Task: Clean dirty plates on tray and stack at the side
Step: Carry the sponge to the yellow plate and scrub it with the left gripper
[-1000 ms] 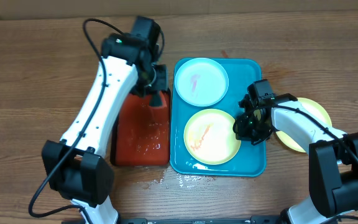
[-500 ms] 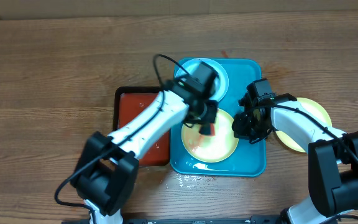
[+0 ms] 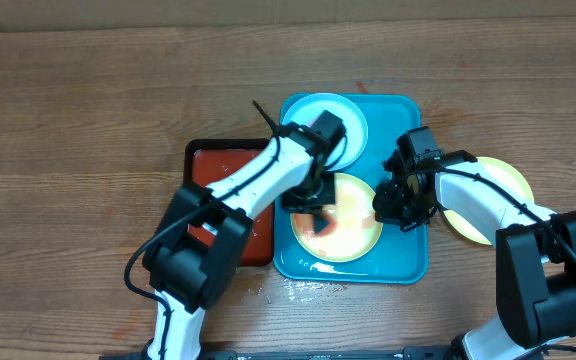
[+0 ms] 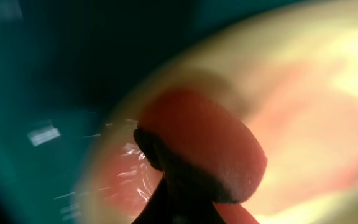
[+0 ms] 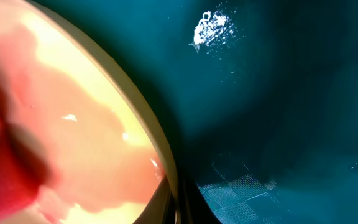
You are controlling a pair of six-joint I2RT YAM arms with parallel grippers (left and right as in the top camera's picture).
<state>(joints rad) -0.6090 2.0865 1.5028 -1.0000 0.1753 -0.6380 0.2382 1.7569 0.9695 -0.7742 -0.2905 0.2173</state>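
Plates lay in three places when you looked down from overhead. The mint plate (image 3: 351, 118) sat in the far left corner of the tray (image 3: 408, 255), its pale rim and whitish centre partly covered by the left arm. The yellow-green plate (image 3: 353, 235) sat in the near half of the same tray. Its centre was whitish and carried orange-pink smears with a wet shine. The second yellow-green plate (image 3: 503, 175) lay on the table (image 3: 88, 120) just to the right of the tray, partly under the right arm.

You could read the left gripper (image 3: 311, 203) as closed on a red sponge (image 4: 210, 149). In the left wrist view the sponge pressed flat against the left part of the smeared plate, and the picture was blurred around it.

You could read the right gripper (image 3: 388, 205) as closed on the right rim of that same plate. In the right wrist view its fingertips (image 5: 180, 200) met at the rim edge, with glossy teal tray surface and specks of water beside them.

You also saw a red tray (image 3: 208, 170) with a black rim, touching the left side of the teal tray.
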